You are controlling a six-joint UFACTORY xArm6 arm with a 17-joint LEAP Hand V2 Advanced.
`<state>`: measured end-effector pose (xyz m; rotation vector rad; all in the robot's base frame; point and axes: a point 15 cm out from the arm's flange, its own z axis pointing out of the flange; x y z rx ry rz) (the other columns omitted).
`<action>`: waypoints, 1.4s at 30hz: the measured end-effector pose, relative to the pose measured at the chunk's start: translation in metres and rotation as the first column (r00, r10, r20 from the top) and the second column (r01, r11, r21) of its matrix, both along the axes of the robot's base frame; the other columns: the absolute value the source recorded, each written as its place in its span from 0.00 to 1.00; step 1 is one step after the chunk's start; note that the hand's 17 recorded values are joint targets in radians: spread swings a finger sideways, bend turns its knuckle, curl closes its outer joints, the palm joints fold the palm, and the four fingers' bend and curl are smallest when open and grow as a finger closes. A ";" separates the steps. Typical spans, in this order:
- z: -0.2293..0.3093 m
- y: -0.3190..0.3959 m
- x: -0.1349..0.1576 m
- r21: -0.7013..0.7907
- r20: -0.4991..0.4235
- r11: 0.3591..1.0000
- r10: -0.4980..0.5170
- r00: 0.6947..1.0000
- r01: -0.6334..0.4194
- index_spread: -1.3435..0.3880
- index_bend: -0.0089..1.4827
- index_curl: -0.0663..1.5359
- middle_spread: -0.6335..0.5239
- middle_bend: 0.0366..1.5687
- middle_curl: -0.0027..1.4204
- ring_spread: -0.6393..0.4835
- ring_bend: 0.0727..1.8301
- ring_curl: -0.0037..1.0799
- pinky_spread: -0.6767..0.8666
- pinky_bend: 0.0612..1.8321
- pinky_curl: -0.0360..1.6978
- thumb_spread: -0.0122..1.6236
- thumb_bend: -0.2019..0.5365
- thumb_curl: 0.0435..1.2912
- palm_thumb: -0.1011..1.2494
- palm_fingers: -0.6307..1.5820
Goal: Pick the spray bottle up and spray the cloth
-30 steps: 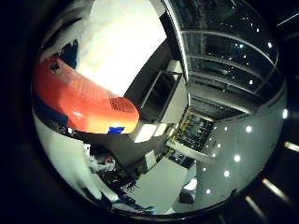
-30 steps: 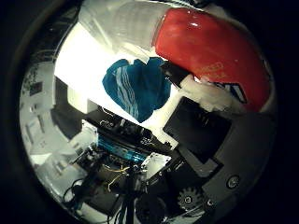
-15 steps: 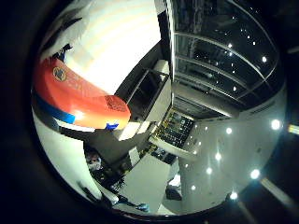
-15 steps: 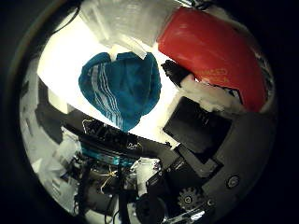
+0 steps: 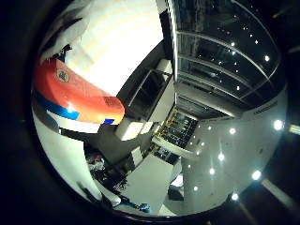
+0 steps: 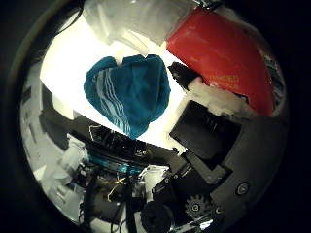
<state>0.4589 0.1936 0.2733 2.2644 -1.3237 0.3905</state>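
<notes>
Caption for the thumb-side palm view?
Red spray bottle close against the palm, teal cloth lying on the white table beyond.

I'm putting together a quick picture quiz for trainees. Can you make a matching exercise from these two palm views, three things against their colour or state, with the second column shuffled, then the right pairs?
Column one:
1. spray bottle
2. cloth
3. table

Column two:
A. teal with pale stripes, lying crumpled
B. white, brightly lit, with something resting on it
C. red-orange, filling much of the view close to the palm

Right pairs: 1-C, 2-A, 3-B. The bottle sits close against the hand, while the cloth lies on the table beyond it.
</notes>
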 end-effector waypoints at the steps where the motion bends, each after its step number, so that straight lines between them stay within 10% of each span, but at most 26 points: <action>1: 0.004 0.005 -0.001 0.033 0.000 0.999 -0.001 1.000 0.001 0.67 0.79 0.50 0.48 0.88 0.44 0.43 0.79 0.58 0.34 0.51 0.88 0.55 0.25 0.59 0.87 0.82; 15: 0.070 0.088 -0.025 0.449 0.032 0.891 0.062 0.998 -0.069 0.67 0.79 0.51 0.49 0.88 0.43 0.43 0.80 0.58 0.34 0.51 0.88 0.55 0.26 0.60 0.88 0.82; 27: 0.153 0.165 -0.016 0.742 0.245 0.625 0.083 0.966 -0.242 0.67 0.78 0.51 0.49 0.88 0.43 0.43 0.80 0.58 0.34 0.51 0.90 0.54 0.25 0.61 0.88 0.82; 42: 0.050 0.175 0.036 0.932 0.219 0.331 -0.180 0.959 -0.151 0.67 0.78 0.51 0.49 0.88 0.43 0.43 0.80 0.58 0.34 0.50 0.90 0.53 0.25 0.62 0.88 0.82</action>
